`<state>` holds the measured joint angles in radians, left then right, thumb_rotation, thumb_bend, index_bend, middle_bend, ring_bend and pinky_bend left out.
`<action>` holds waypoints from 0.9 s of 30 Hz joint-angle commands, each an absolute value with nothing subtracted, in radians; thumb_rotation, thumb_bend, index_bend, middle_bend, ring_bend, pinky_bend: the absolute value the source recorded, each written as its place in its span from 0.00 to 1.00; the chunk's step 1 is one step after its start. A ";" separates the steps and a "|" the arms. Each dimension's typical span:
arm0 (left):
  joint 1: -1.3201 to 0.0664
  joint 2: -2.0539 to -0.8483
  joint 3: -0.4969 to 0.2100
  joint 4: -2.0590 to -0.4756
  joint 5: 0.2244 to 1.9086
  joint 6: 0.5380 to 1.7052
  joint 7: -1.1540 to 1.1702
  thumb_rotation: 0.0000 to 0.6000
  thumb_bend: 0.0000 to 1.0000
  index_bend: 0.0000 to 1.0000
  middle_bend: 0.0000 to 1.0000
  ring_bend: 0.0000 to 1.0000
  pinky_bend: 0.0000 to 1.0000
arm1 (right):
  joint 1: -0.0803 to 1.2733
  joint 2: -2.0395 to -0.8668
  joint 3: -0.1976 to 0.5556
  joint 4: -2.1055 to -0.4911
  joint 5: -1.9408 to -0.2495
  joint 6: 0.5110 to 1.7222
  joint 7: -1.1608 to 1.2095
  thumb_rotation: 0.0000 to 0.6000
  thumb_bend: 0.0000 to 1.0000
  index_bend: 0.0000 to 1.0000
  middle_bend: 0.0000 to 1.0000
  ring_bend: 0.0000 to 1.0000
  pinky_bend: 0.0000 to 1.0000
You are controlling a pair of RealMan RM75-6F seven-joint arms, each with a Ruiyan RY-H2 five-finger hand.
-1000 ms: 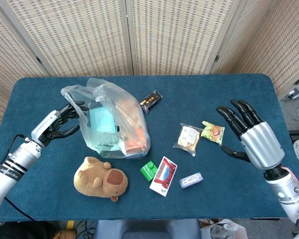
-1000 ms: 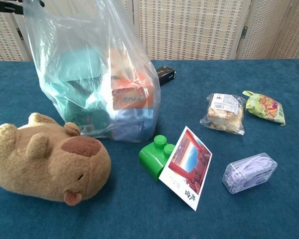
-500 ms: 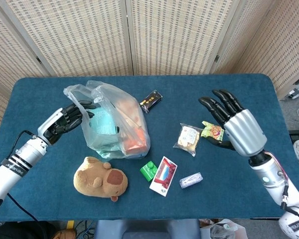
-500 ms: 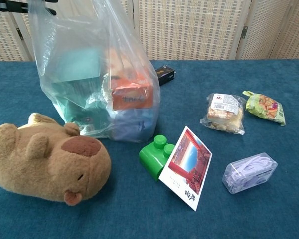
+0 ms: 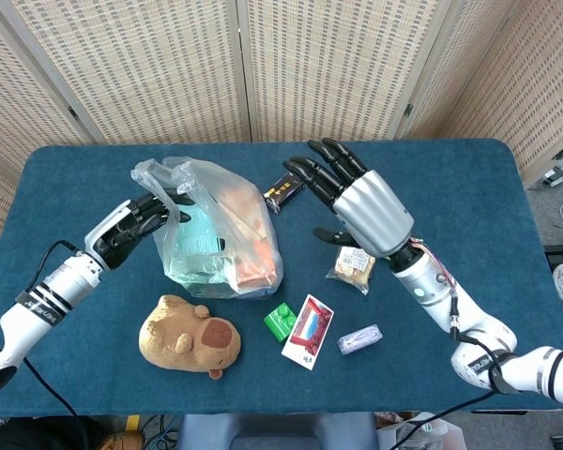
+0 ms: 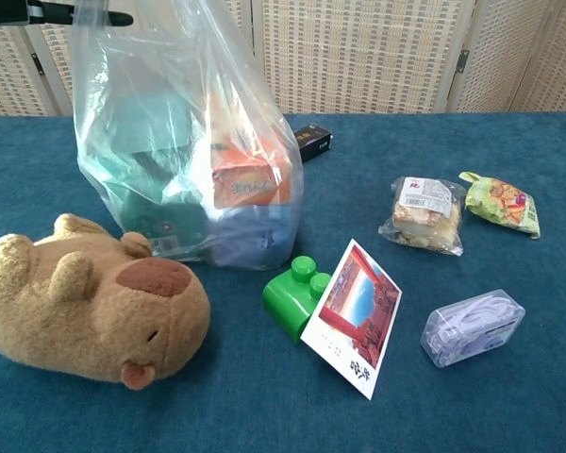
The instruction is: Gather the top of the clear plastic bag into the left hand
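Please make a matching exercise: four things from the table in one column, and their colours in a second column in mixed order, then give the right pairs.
Things:
1. plush toy
2. building block
3. tablecloth
4. small clear case of cord

Colours:
A. dark blue
B. pale purple
C. tan and brown
D. bright green

Pairs: 1-C, 2-D, 3-A, 4-B

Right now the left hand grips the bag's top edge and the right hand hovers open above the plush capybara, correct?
Not quite. The left hand does grip the clear plastic bag at its top edge, but in the head view the right hand hovers open above the snack packets, not the plush capybara.
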<state>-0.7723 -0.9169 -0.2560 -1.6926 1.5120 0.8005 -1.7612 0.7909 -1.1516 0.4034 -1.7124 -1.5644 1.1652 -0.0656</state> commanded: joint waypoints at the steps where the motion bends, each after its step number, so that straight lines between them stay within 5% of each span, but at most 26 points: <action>1: -0.789 -0.932 -0.260 -1.682 1.497 0.788 -1.777 0.65 0.22 0.25 0.25 0.29 0.18 | 0.811 -1.165 0.415 -1.704 -1.547 1.158 -0.077 1.00 0.12 0.00 0.15 0.04 0.11; 8: -0.812 -0.959 -0.277 -1.675 1.447 0.755 -1.837 0.67 0.22 0.26 0.27 0.29 0.21 | 0.831 -1.173 0.420 -1.693 -1.517 1.160 -0.079 1.00 0.12 0.00 0.15 0.04 0.11; 17: -0.806 -0.934 -0.281 -1.687 1.492 0.766 -1.973 0.83 0.22 0.27 0.29 0.33 0.35 | 0.853 -1.184 0.419 -1.663 -1.493 1.160 -0.072 1.00 0.12 0.00 0.15 0.04 0.11; 27: -0.781 -0.890 -0.271 -1.724 1.496 0.797 -1.985 0.86 0.22 0.27 0.30 0.34 0.37 | 0.929 -1.251 0.432 -1.577 -1.478 1.140 -0.067 1.00 0.13 0.00 0.15 0.04 0.11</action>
<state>-0.7823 -0.8917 -0.2726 -1.7226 1.4952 0.7955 -1.9861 0.9157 -1.2384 0.4292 -1.5912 -1.4797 1.1466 -0.0662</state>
